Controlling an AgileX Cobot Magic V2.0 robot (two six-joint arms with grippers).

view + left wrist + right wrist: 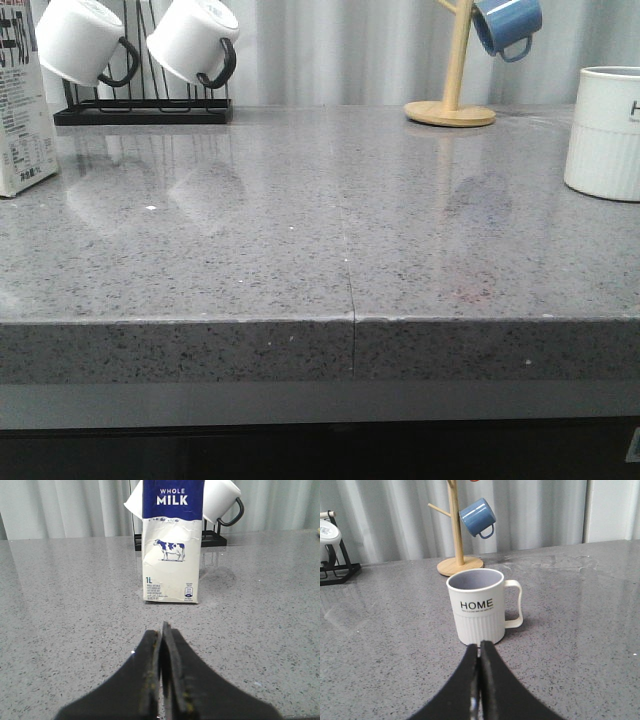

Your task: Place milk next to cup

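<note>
Surface: grey speckled stone countertop (300, 270), glossy, with a thin seam running front to back near its middle; a thick front edge faces the camera.
Room: pale pleated curtain (340, 50) hangs behind the counter across the whole width.
Milk, count one: the milk (171, 540) stands upright at the far left of the counter in the front view, cut by the picture's edge; in the left wrist view its dark blue top reads "WHOLE MILK" above a small cow and "1L".
Cup, count one: the cup (476, 607) stands upright at the far right of the counter, "HOME" in black on its smooth upper half, ribbed below, handle cream; well apart from the milk, with bare counter between.
White mugs, count two: white mugs with black handles (195, 40) hang tilted on a black wire rack (145, 110) at the back left, just behind the milk.
Blue mug, count one: the blue mug (507, 25) hangs on a wooden mug tree (452, 100) at the back right; a reddish item at the tree's top is too cropped to identify, possibly another mug.
Left gripper (163, 630): jaws pressed together, holding nothing, pointed at the milk, short of it.
Right gripper (480, 647): jaws pressed together, empty, tips well above the counter; contact with the cup cannot be told.
</note>
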